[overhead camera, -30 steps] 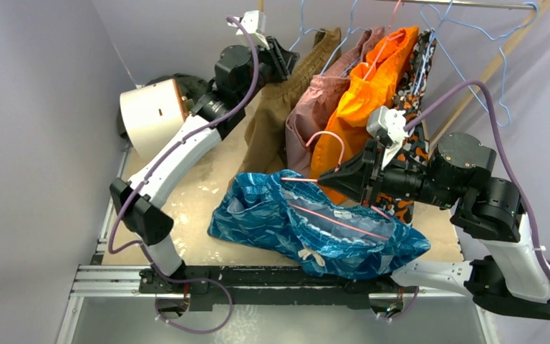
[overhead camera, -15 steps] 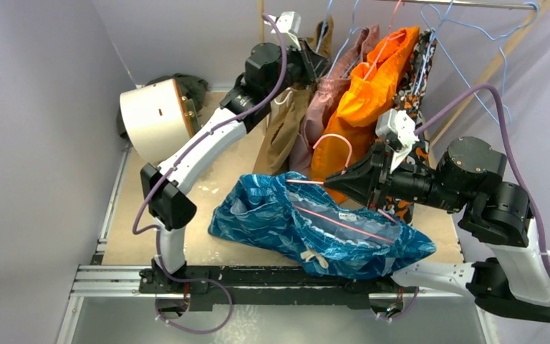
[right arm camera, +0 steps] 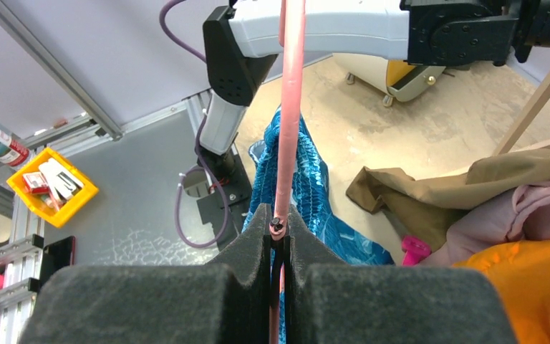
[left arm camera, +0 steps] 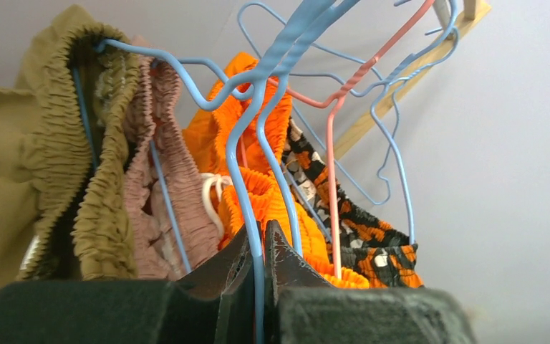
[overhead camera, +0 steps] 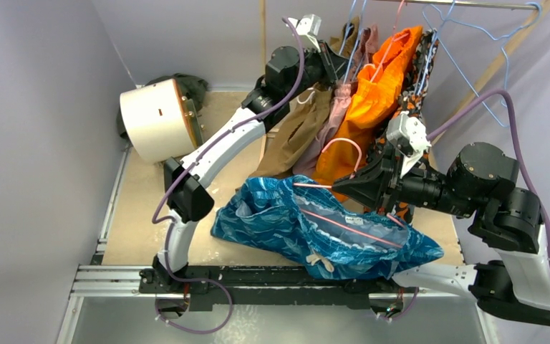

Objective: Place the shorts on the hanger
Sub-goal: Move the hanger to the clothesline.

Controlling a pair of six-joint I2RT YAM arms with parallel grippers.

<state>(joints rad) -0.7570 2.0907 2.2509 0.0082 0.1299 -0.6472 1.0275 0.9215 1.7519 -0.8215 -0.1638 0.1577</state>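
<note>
The shiny blue-and-teal shorts (overhead camera: 308, 226) hang on the pink-red wire hanger (overhead camera: 344, 228), whose lower bar runs through the waistband; the white drawstring bow (overhead camera: 317, 259) dangles near the table's front edge. My right gripper (overhead camera: 338, 185) is shut on the hanger's neck below its curved hook (overhead camera: 344, 145); in the right wrist view the pink wire (right arm camera: 290, 107) is pinched between the pads, with the shorts (right arm camera: 308, 190) below. My left gripper (overhead camera: 344, 68) is raised at the rail, shut on a light blue wire hanger (left arm camera: 258, 172) among hung clothes.
A rail (overhead camera: 465, 4) at the back holds olive-brown shorts (overhead camera: 302, 132), pink shorts (overhead camera: 338, 107), orange shorts (overhead camera: 379, 93) and a patterned garment (overhead camera: 422, 64) on hangers, the orange pair's pink-red and the others light blue. A white drum-shaped bin (overhead camera: 154, 118) stands back left. A yellow box (right arm camera: 46, 183) sits beside the table.
My left arm has swung right along the rail, pushing the olive and pink garments toward the orange ones. My right gripper with hanger and shorts has drifted slightly right.
</note>
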